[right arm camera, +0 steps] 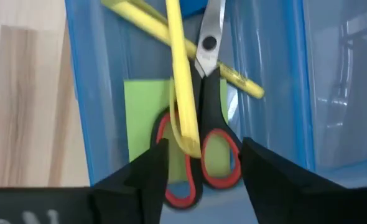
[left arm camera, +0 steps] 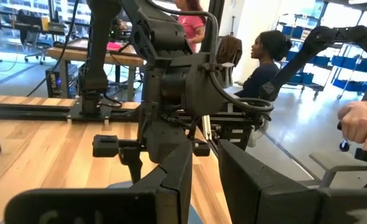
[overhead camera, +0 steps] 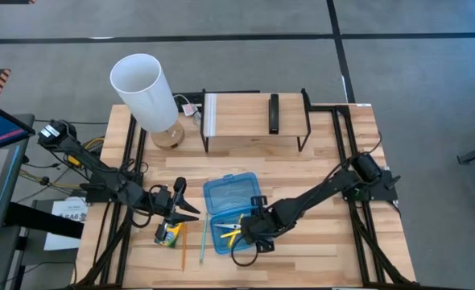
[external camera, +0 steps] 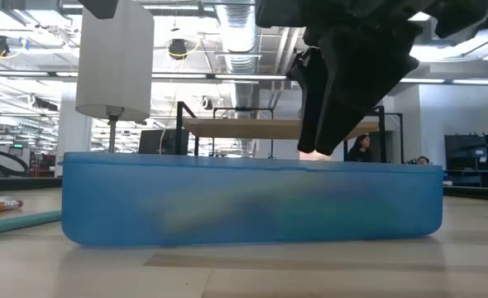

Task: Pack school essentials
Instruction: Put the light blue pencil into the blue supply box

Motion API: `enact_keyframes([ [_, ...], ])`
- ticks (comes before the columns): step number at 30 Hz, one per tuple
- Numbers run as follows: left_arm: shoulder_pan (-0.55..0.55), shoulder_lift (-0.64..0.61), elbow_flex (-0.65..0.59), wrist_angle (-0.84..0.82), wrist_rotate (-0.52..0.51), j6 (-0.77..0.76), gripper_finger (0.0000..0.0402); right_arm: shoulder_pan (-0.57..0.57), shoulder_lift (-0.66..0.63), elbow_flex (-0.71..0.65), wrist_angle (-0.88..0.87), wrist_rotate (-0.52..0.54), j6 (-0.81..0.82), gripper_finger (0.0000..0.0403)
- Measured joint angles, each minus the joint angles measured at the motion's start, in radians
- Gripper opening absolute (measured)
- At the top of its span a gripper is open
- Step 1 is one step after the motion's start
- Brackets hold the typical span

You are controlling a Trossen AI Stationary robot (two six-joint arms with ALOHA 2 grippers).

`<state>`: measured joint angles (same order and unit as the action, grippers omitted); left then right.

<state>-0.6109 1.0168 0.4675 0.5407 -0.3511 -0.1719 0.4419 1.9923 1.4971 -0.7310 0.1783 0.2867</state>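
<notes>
Red-handled scissors [right arm camera: 202, 146] sit right under the right gripper [right arm camera: 202, 165], whose jaws are spread wide around the handles without gripping, lying on a lime-green sticky-note pad [right arm camera: 147, 118] with yellow pencils [right arm camera: 178, 74] crossed on top, all inside the blue case [overhead camera: 231, 213] on the wooden surface [overhead camera: 318, 173]. Over on the left, the left gripper [overhead camera: 181, 208] hangs with jaws parted and holding nothing, high above the yellow-green crayon box [overhead camera: 169, 234], which lies outside the case next to a light blue pencil [overhead camera: 203, 246].
</notes>
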Motion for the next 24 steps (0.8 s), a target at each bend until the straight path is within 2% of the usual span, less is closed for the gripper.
enact_keyframes([
  [3,-0.002,0.000,0.000,-0.008,0.011,-0.045,0.0066,0.000,-0.015,-0.001,-0.025,0.001,0.004,0.0219],
  [7,-0.022,0.000,0.000,-0.075,0.021,-0.160,0.0066,0.007,-0.048,0.000,-0.033,0.002,0.037,0.0223],
  [17,-0.143,-0.001,0.001,-0.377,-0.201,-0.508,0.0066,0.048,-0.137,0.000,-0.049,0.110,0.059,0.0195],
  [20,-0.161,-0.001,0.002,-0.507,-0.237,-0.643,0.0066,0.050,-0.145,0.000,-0.046,0.126,0.061,0.0192],
  [24,-0.157,-0.001,0.045,-0.797,-0.248,-0.841,0.0066,0.046,-0.141,0.000,-0.040,0.136,0.063,0.0193],
])
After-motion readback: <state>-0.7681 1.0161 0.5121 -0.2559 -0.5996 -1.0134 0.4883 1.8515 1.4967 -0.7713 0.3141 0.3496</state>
